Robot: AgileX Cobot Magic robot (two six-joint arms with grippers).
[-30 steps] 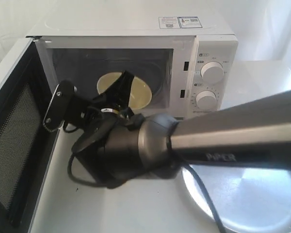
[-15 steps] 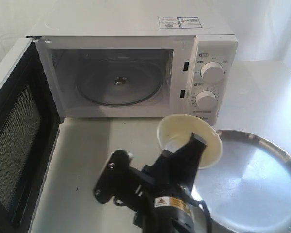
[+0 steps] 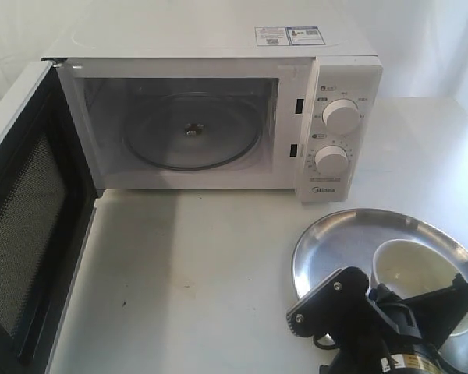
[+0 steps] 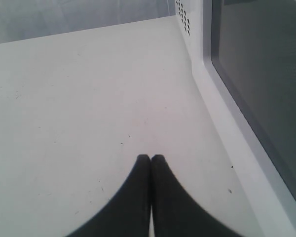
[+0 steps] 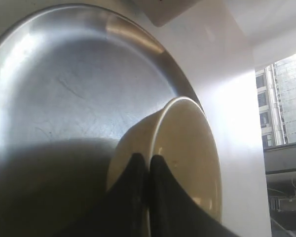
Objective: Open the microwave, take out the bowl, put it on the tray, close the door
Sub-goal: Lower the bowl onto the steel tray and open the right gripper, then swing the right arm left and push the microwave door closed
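Note:
The white microwave (image 3: 339, 86) stands at the back with its door (image 3: 31, 226) swung wide open to the left, mesh side showing. The cream bowl (image 3: 409, 269) is over the silver tray (image 3: 335, 234) at the front right. My right gripper (image 3: 452, 300) holds it by the near rim. In the right wrist view the gripper (image 5: 148, 159) is shut on the rim of the tilted bowl (image 5: 187, 148), just above the tray (image 5: 64, 89); whether the bowl rests on it is unclear. My left gripper (image 4: 151, 158) is shut and empty over the table, beside the door's dark window (image 4: 266, 74).
The clear glass turntable (image 3: 191, 132) lies bare inside the microwave cavity. White tabletop (image 3: 203, 265) stretches between the open door and the tray. The two knobs (image 3: 342, 115) face forward on the microwave's right panel.
The right arm has drawn the bowl out of the microwave and carried it right and toward the front, down onto the tray area. The cavity now holds only the turntable.

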